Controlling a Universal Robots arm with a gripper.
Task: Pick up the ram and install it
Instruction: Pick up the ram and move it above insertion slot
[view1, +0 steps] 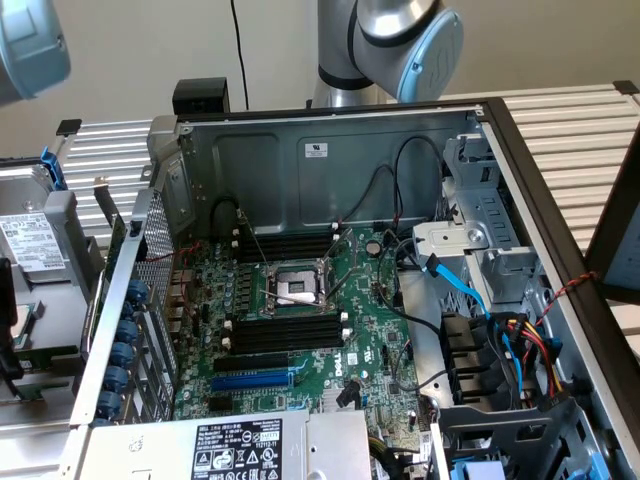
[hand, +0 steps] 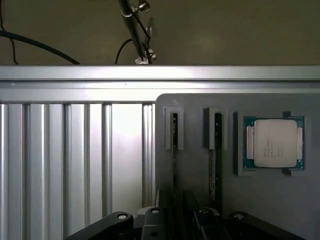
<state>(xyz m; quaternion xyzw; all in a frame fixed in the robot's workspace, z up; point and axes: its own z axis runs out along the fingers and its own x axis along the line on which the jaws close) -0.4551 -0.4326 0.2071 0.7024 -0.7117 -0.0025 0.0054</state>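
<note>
In the wrist view a slatted tabletop (hand: 60, 160) carries a grey holder plate (hand: 192, 170). The ram (hand: 174, 131) stands on edge in the plate's first slot and is seen edge-on. A second stick (hand: 217, 131) stands parallel in the next slot, and beyond that a processor chip (hand: 274, 143) sits in its frame.

The pincer (hand: 178, 215) is spread apart and holds nothing. The ram lies at twelve o'clock from it, dead ahead along the reach of the fingers. Its long axis runs from six to twelve o'clock and appears to pass into the gap between them. I cannot tell whether either finger touches the board. The second stick sits off at about one o'clock, outside the gap.

The exterior view gives the destination. Inside the open case (view1: 330, 125), black memory slots (view1: 285, 335) lie empty at six o'clock of the processor socket (view1: 297, 285), running from nine to three o'clock. A blue expansion slot (view1: 255, 382) lies below them. The holder is not made out there.
</note>
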